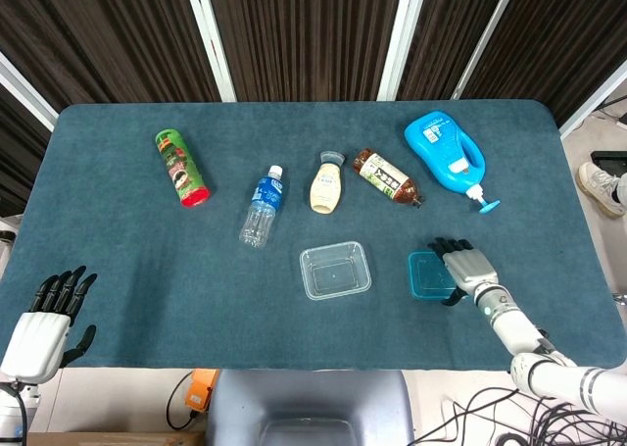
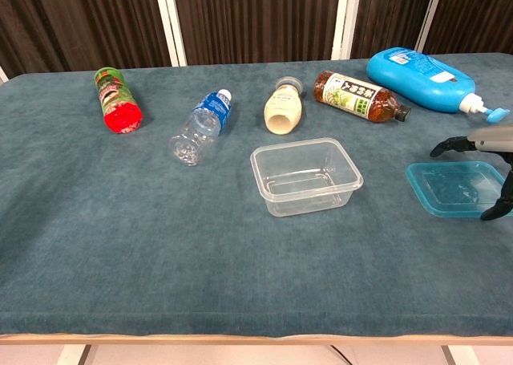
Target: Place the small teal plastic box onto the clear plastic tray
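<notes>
Not much done yet: the teal box (image 1: 428,274) is spanned by the right hand (image 1: 464,268), fingers spread wide, nothing lifted. Clear tray (image 1: 335,270) sits at its 9 o'clock.

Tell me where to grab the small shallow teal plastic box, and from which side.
Grip the small teal plastic box by its raised rim on the right edge, coming from the right. It lies flat and shallow, open side up, so only the thin rim offers a pinch: probably thumb under the lip, fingers over it. The right hand hovers at that edge, and the left side stays clear toward the clear plastic tray.
</notes>
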